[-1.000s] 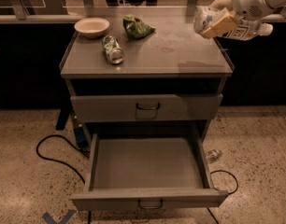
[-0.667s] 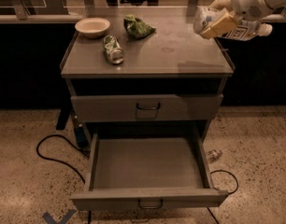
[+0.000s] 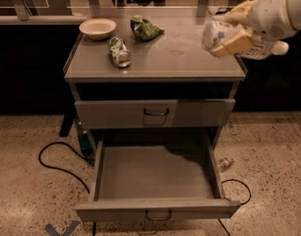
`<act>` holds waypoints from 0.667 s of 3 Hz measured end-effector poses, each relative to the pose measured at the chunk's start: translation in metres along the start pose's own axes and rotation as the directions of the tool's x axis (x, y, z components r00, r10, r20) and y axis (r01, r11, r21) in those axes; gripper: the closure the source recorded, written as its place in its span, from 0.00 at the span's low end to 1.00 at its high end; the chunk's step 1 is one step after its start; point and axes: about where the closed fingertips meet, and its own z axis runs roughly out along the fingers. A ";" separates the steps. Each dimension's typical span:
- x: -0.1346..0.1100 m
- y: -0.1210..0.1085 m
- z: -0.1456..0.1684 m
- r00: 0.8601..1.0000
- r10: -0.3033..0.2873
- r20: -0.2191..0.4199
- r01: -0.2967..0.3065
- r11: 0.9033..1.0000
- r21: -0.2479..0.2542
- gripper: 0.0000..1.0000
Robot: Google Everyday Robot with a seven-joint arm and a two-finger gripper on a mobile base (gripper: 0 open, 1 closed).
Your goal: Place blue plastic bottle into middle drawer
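Note:
My gripper [image 3: 223,32] is at the upper right, above the right edge of the cabinet top, shut on the blue plastic bottle [image 3: 215,33]. The bottle lies sideways in the fingers [image 3: 234,43], with its pale label facing left and its white cap [image 3: 282,47] pointing right. The middle drawer [image 3: 158,208] is pulled out wide open below and to the left of the gripper. Its grey inside is bare and its loop handle [image 3: 158,214] sits at the centre of the front.
On the cabinet top [image 3: 190,63] are a white bowl [image 3: 97,27], a green foil snack bag [image 3: 145,27] and a green-and-silver can [image 3: 119,52] lying on its side. The drawer above [image 3: 155,113] is closed. Black cables [image 3: 57,156] lie on the floor.
My gripper with the bottle has come down a little at the right edge of the cabinet. Nothing else has moved.

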 end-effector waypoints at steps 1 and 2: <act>0.017 0.071 -0.003 0.999 0.030 -0.018 -0.032 0.995 -0.094 1.00; 0.036 0.106 0.014 0.997 0.054 -0.049 -0.062 0.985 -0.164 1.00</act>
